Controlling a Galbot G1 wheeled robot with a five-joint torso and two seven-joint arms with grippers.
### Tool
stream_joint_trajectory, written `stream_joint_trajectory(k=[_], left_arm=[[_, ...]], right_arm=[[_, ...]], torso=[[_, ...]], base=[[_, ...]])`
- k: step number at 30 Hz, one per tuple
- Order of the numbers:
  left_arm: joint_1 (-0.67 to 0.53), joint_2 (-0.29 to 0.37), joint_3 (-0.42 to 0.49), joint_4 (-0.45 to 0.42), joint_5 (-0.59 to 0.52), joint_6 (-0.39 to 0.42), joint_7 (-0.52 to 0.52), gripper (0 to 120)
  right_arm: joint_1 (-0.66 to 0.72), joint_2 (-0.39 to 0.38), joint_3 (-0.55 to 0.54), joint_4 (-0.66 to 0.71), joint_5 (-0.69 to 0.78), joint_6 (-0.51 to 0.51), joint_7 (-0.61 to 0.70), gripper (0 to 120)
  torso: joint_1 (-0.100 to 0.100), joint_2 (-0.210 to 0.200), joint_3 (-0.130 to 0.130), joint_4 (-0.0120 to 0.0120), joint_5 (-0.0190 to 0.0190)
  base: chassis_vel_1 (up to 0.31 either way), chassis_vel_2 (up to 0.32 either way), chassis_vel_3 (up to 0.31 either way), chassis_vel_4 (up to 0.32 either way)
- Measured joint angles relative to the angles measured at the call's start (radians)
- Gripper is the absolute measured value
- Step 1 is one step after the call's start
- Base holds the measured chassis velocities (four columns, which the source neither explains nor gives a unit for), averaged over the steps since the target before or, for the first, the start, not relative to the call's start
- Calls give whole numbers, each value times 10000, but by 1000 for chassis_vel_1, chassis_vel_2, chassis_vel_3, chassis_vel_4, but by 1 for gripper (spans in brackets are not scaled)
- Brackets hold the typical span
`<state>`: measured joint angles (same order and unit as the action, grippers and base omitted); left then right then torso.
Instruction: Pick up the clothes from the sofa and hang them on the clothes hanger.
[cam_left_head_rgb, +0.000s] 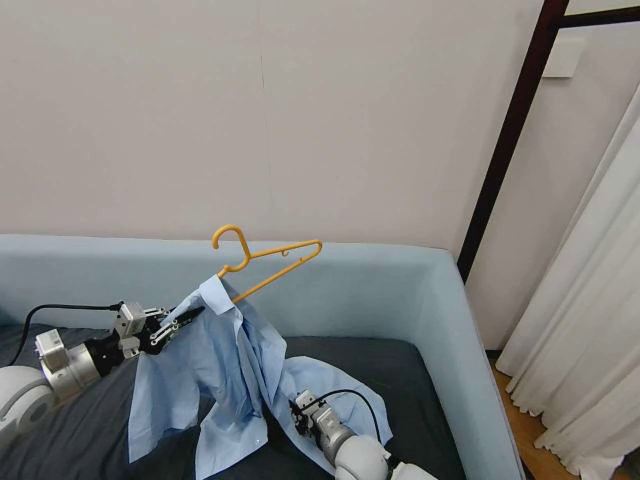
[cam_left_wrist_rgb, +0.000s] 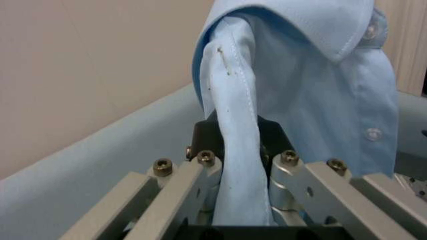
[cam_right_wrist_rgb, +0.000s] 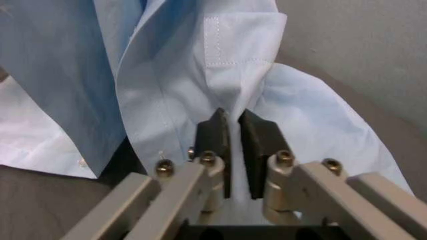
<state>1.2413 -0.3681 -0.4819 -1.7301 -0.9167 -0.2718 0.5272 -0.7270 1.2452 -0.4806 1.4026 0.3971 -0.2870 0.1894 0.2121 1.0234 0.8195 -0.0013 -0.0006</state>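
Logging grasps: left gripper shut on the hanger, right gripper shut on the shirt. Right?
Yes, but the left gripper is shut on the shirt too, near its collar, and on the hanger's arm inside it; the left wrist view shows cloth between its fingers. The right gripper is shut on the shirt.

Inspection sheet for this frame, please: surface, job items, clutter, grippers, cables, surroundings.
Surface: dark sofa seat, pale blue backrest.
Job's things: blue shirt held up, lower part trailing on the seat; orange hanger with one end at its collar.
Clutter: nothing seen.
Grippers: left gripper fingers shut on the shirt near the collar; right gripper fingers pinch a lower fold.
Cables: black cable at left arm, another at right arm.
Surroundings: wall, dark frame, white curtain.
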Motion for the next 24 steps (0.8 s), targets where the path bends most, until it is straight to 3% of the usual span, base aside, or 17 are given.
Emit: stream_joint_trajectory(k=[3, 6, 18, 24], left_arm=[[-1, -48, 1, 2, 35, -15, -41, 7], [-2, -76, 1, 13, 55, -33, -50, 7], [-194, -313, 73, -66, -192, -378, -230, 7], [-900, -442, 254, -300, -842, -513, -354, 7]], right_arm=[[-20, -190, 169, 142, 231, 206, -286, 0], [-28, -359, 408, 349, 532, 378, -550, 0], [286, -1811, 3053, 2046, 3399, 1773, -4224, 0], [528, -2168, 4061, 3048, 4490, 1630, -4305, 0]], torso=[[0, 1, 0, 0, 0], [0, 1, 0, 0, 1], [0, 1, 0, 0, 0], [1, 1, 0, -1, 2]], base=[[0, 0, 0, 0], [0, 0, 0, 0], [0, 0, 0, 0], [0, 0, 0, 0]])
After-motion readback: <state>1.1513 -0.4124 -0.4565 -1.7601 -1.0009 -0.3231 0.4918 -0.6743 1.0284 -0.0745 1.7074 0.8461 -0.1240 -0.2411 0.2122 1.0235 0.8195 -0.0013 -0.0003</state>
